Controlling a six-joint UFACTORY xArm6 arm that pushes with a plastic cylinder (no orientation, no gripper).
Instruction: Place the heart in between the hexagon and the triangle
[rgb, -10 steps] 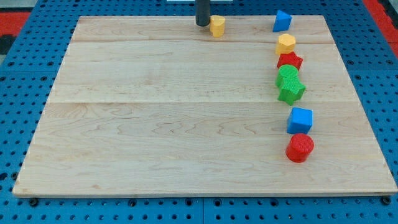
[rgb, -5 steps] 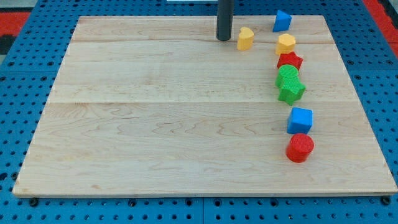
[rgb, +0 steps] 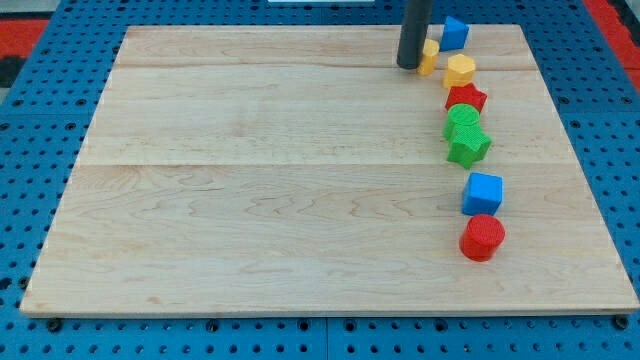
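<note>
The yellow heart (rgb: 429, 57) sits near the view's top right of the wooden board (rgb: 250, 200), partly hidden behind my rod. My tip (rgb: 408, 66) touches the heart's left side. The blue triangle (rgb: 455, 32) is just up and to the right of the heart. The yellow hexagon (rgb: 460, 70) is just down and to the right of it. The heart lies close to both, slightly left of the gap between them.
Below the hexagon a column of blocks runs down the right side: a red star (rgb: 466, 98), a green cylinder (rgb: 462, 120), a green star (rgb: 468, 146), a blue cube (rgb: 483, 192) and a red cylinder (rgb: 483, 237).
My tip has moved to the view's right along the top of the board, pushing the yellow heart rightward until it is close to the triangle and hexagon.
</note>
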